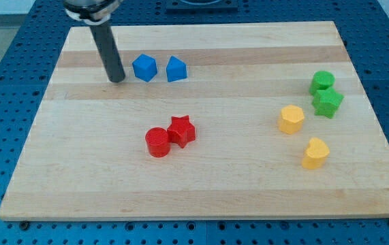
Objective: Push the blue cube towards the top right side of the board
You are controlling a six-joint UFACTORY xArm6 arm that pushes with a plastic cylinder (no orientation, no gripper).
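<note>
The blue cube (144,67) sits on the wooden board (201,170) near the view's top left. A second blue block (176,69), wedge-like, stands just to its right, a small gap between them. My tip (116,79) is the lower end of the dark rod, resting on the board just left of the blue cube, a short gap away and not touching it.
A red cylinder (157,142) and a red star (182,131) touch near the board's middle. At the right are a green cylinder (322,82), a green star (328,103), a yellow hexagon-like block (291,119) and a yellow heart-like block (315,152).
</note>
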